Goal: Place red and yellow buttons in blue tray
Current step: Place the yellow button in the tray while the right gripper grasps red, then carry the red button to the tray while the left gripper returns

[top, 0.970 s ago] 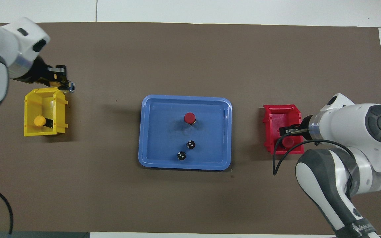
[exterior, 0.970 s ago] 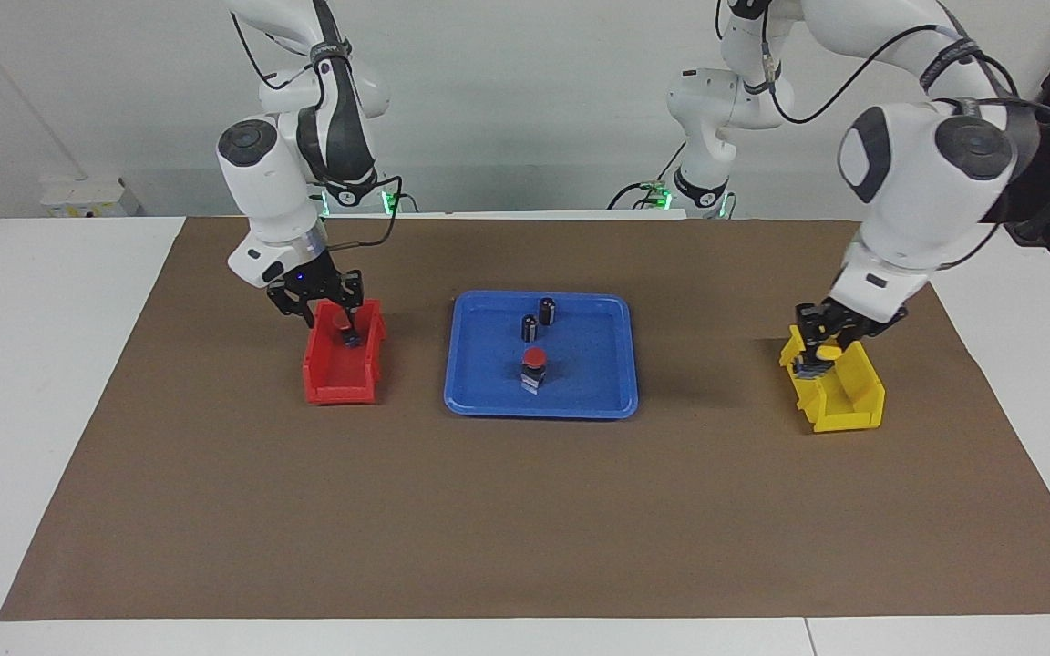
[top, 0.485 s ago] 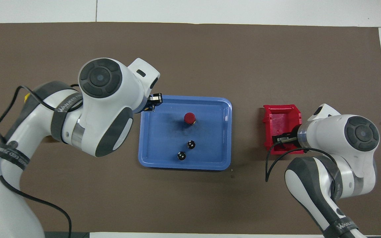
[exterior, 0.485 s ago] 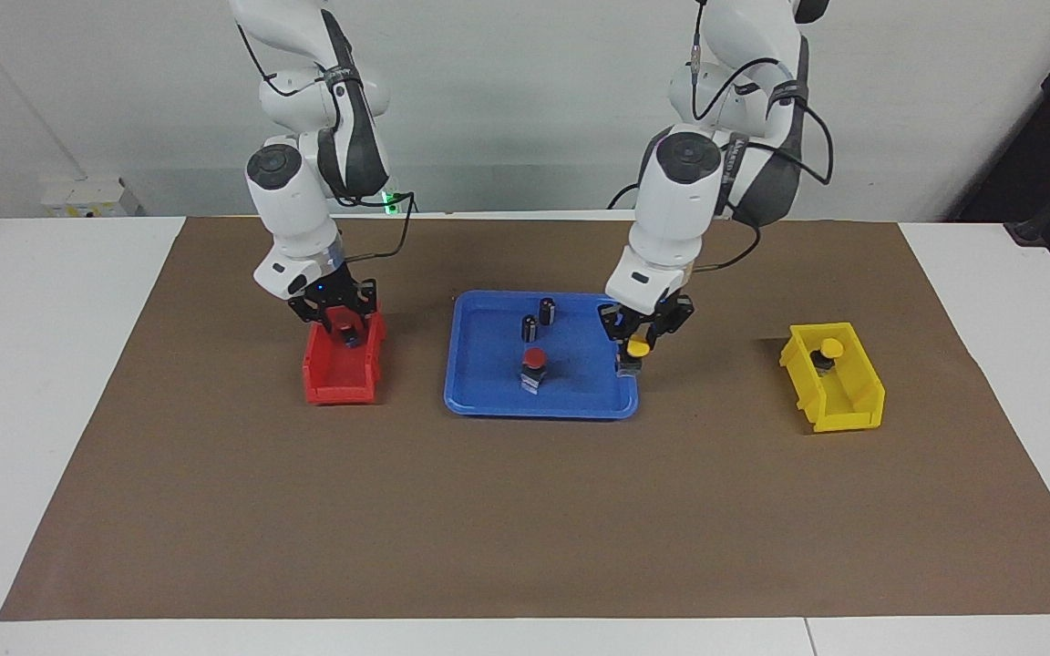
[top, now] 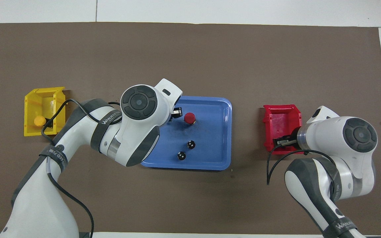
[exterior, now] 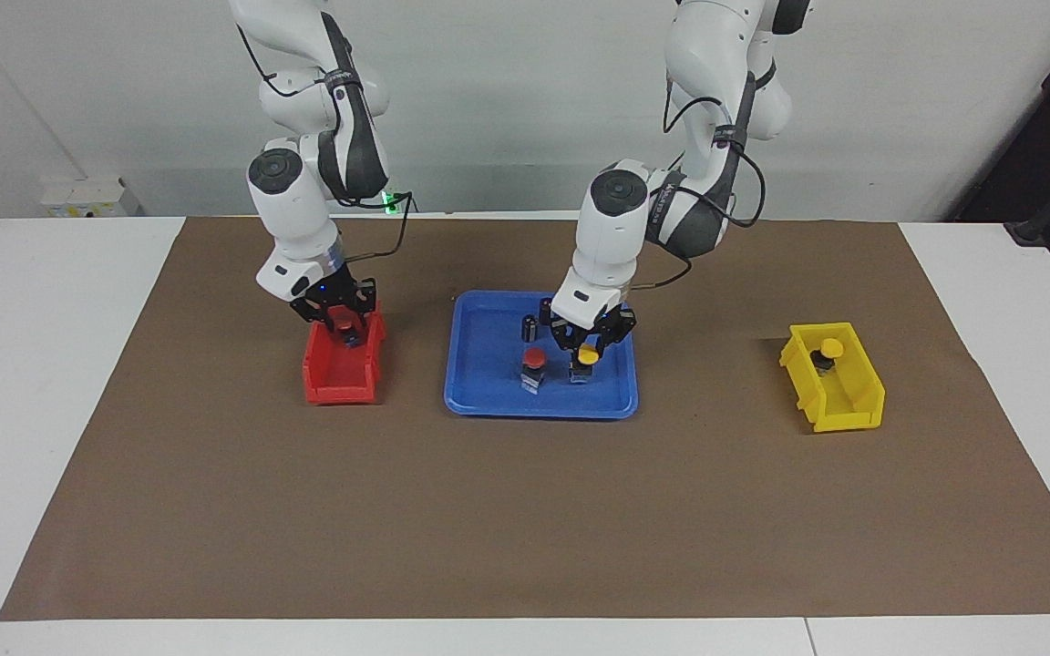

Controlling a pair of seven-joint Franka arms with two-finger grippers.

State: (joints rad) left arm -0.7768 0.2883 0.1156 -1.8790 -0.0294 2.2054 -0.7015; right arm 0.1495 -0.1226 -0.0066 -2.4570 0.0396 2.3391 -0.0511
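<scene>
The desk (exterior: 525,510) carries a brown mat with the blue tray (exterior: 479,396) at its middle, a red bin (exterior: 334,378) toward the right arm's end and a yellow bin (exterior: 839,401) toward the left arm's end. The step in hand looks like two transfers at once: one yellow button going into the tray, one red button coming out of its bin.

The left tool (exterior: 588,353) is low over the tray, clenched on a yellow button (exterior: 588,356), just beside a red button (exterior: 534,358) that already stands in the tray. Two dark capless cylinders (exterior: 538,319) stand in the tray nearer the robots. The next move, I judge, is to set the yellow button down upright clear of the red one, then let go.

The right tool (exterior: 342,322) is at the red bin's end nearer the robots, around a second red button (exterior: 343,322); whether its grip is firm I cannot tell. It would need a sure hold before lifting clear of the bin wall.

A second yellow button (exterior: 830,349) waits in the yellow bin
</scene>
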